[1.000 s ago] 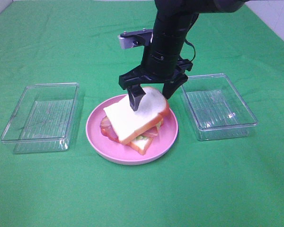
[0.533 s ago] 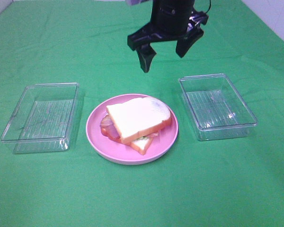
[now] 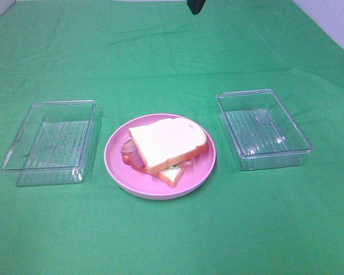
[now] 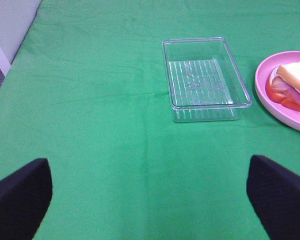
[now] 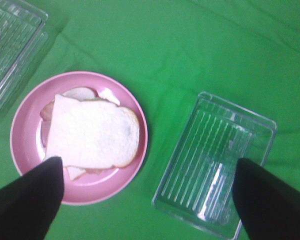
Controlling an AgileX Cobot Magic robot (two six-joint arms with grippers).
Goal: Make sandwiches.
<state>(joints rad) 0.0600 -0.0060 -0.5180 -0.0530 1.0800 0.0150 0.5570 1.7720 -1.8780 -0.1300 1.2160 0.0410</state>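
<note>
Exterior high: sandwich [image 3: 167, 149] stacked on pink plate [image 3: 160, 154], between two clear trays [image 3: 49, 140]; top slice skewed, liable to slide if nudged. Left wrist: left gripper [image 4: 150, 197] apart, holding nothing. Right wrist: right gripper [image 5: 150, 192] spread wide above plate, empty.

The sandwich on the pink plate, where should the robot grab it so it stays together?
Probably from above, pinching the sandwich across its two long crust sides, low enough to catch both bread slices. The top slice sits skewed over the bottom one, and the pink plate rim blocks a sideways approach.
</note>
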